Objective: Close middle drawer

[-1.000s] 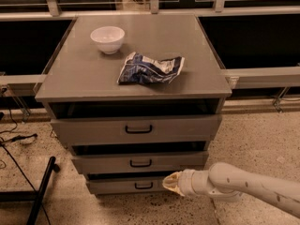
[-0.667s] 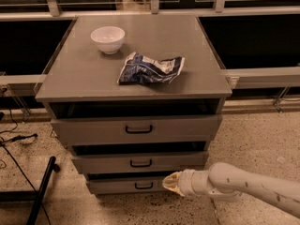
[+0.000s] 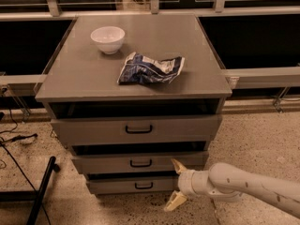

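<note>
The middle drawer [image 3: 108, 163] is the second of three grey drawers in the cabinet, with a small black loop handle [image 3: 140, 163]. It stands slightly pulled out, with a dark gap above its front. My gripper [image 3: 176, 183] is open, low at the cabinet's front right. Its upper cream finger [image 3: 178, 166] is at the right end of the middle drawer's front. Its lower finger [image 3: 175, 201] hangs near the floor, in front of the bottom drawer [image 3: 117, 185]. My white arm [image 3: 243, 184] comes in from the right.
The top drawer [image 3: 93, 130] also stands a little open. On the cabinet top [image 3: 75, 74] are a white bowl [image 3: 108, 39] and a crumpled blue chip bag [image 3: 150, 68]. A black stand leg [image 3: 42, 189] and cables [image 3: 14, 139] lie on the floor at left.
The gripper's fingers have spread apart, one up against the middle drawer front and one down. The arm has stayed in about the same place. The drawers have not visibly moved.
</note>
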